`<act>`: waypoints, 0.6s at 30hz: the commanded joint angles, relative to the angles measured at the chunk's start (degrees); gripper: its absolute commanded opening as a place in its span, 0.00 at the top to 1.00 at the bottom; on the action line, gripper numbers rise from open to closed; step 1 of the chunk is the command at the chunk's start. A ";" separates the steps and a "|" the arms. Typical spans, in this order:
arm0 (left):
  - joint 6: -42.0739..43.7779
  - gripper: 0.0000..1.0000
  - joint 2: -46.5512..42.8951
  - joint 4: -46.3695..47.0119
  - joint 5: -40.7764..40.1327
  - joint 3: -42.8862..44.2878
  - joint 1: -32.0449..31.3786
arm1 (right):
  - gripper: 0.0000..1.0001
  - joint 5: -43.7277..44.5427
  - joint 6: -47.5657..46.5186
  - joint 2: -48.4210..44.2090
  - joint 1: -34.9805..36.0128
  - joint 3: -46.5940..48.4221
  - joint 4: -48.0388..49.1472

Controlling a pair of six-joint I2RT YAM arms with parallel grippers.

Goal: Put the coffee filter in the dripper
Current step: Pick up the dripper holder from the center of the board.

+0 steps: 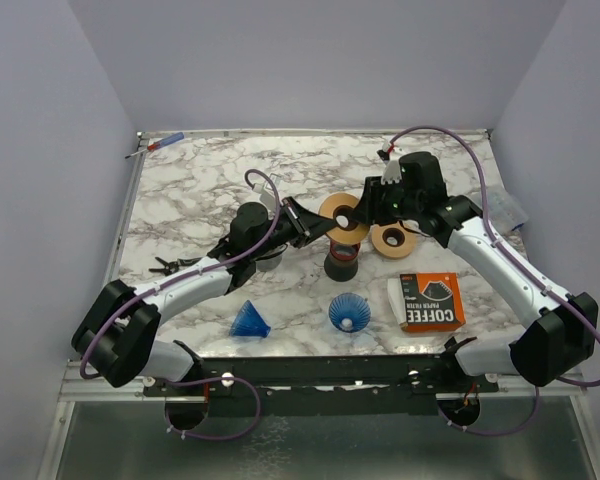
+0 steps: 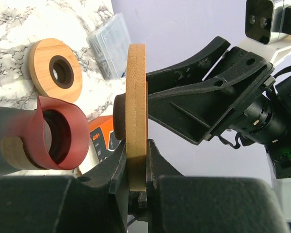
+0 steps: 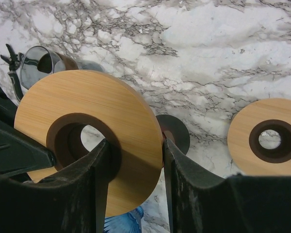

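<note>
Top external view: left gripper (image 1: 323,224) and right gripper (image 1: 365,206) both pinch a wooden ring (image 1: 332,207), filter box (image 1: 430,302) and dripper (image 1: 348,312) lying untouched by the near edge of the table (image 1: 200,200).

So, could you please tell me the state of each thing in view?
Raised wooden ring: held off the table by both grippers.
Left gripper: shut on its rim.
Right gripper: shut on it too.
Second wooden ring: flat on table.
Ribbed blue dripper: mouth up, no filter.
Smooth blue cone: tipped over.
Coffee filter box: lying flat.
</note>
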 commanded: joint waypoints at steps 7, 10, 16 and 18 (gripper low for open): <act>5.13 1.00 1.08 -3.02 -1.17 2.07 0.26 | 0.28 1.04 2.71 -2.99 0.61 0.19 1.27; 6.03 1.00 0.88 -3.25 1.00 2.00 2.32 | 0.11 1.29 3.80 -4.60 0.66 -1.02 2.71; 7.25 1.00 -2.88 -4.32 3.57 0.09 8.16 | 0.01 -1.95 6.08 -5.93 0.61 -2.12 4.86; 7.23 1.00 -4.54 -4.77 4.72 -0.91 10.43 | 0.00 -3.39 7.04 -6.00 0.61 -2.57 5.82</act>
